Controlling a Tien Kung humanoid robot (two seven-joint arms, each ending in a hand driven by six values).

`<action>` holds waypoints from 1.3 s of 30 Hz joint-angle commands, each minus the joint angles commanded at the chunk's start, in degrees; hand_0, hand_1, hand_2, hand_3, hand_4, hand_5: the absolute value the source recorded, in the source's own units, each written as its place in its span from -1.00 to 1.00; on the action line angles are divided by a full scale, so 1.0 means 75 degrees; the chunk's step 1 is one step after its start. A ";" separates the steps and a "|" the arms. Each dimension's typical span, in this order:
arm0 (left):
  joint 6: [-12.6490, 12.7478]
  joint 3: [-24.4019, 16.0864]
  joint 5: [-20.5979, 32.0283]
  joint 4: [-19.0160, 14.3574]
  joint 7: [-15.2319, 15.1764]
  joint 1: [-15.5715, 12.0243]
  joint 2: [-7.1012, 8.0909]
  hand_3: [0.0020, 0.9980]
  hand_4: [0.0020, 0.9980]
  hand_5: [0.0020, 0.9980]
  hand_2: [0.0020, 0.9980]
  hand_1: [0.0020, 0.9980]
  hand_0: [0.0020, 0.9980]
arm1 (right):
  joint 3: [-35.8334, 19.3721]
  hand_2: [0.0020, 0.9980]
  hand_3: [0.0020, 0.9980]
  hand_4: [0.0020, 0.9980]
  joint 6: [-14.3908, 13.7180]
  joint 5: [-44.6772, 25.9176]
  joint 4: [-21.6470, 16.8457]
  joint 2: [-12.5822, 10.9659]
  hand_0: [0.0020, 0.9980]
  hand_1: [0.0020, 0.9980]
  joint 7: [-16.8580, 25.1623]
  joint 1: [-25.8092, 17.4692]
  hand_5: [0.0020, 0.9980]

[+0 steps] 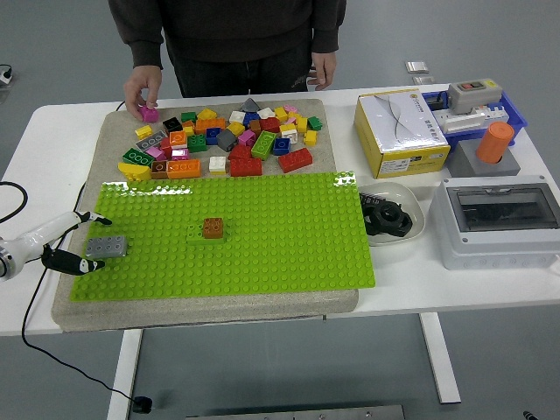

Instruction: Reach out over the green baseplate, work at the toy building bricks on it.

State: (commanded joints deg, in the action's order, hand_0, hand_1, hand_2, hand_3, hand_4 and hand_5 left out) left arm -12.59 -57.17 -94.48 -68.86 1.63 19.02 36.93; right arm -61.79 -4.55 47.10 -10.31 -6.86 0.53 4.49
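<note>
The green baseplate (pixel 262 227) lies on a grey mat. A grey brick (pixel 108 247) sits on its left edge. A brown brick on a green brick (pixel 211 230) stands left of the plate's middle. My left hand (pixel 92 239) comes in from the left edge at the grey brick, fingers spread above and below it, holding nothing. A pile of loose coloured bricks (pixel 227 138) lies on the mat behind the plate. A person's hand (pixel 140 87) rests on a magenta brick (pixel 149 113) at the pile's far left. My right hand is out of view.
The person stands at the far side, the other hand (pixel 324 68) at the table edge. A yellow box (pixel 401 131), a white bowl with black parts (pixel 389 214), a grey electrical box (pixel 499 219) and a blue tray (pixel 481 109) stand on the right. A black cable (pixel 26 289) hangs at the left.
</note>
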 joint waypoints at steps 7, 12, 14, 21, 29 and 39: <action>0.0360 0.0000 -0.0372 0.0230 -0.0161 -0.0008 -0.0128 0.69 0.75 -1.00 1.00 1.00 1.00 | 0.0018 0.41 0.37 0.50 0.0004 -0.0008 0.0000 0.0015 0.40 0.19 -0.0001 -0.0014 0.55; 0.0450 0.0037 -0.0449 0.0397 -0.0212 0.0021 -0.0187 0.69 0.75 -1.00 1.00 1.00 1.00 | 0.0065 0.41 0.37 0.50 0.0004 -0.0037 0.0000 0.0022 0.40 0.19 0.0014 -0.0018 0.55; 0.0462 0.0050 -0.0425 0.0437 -0.0233 0.0025 -0.0201 0.59 0.76 -1.00 1.00 1.00 1.00 | 0.0080 0.41 0.37 0.50 0.0004 -0.0048 0.0000 0.0021 0.40 0.19 0.0020 -0.0018 0.55; 0.0493 0.0072 -0.0234 0.0593 -0.0319 0.0007 -0.0244 0.46 0.67 -1.00 1.00 1.00 1.00 | 0.0099 0.41 0.37 0.50 0.0004 -0.0079 0.0000 0.0019 0.40 0.19 0.0037 -0.0029 0.55; 0.0524 0.0131 -0.0036 0.0683 -0.0390 -0.0021 -0.0309 0.21 0.23 -1.00 1.00 1.00 1.00 | 0.0103 0.41 0.37 0.50 0.0003 -0.0082 0.0000 0.0022 0.40 0.19 0.0042 -0.0034 0.55; 0.0606 0.0171 0.0205 0.0752 -0.0485 -0.0024 -0.0421 0.00 -0.09 -1.00 1.00 1.00 0.98 | 0.0115 0.41 0.37 0.50 0.0001 -0.0095 0.0000 0.0024 0.40 0.19 0.0046 -0.0022 0.54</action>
State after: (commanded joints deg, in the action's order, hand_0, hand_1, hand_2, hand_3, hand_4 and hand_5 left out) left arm -8.05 -55.88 -92.94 -63.22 -2.00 18.85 33.77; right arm -60.93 -4.54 46.39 -10.31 -6.69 0.87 4.32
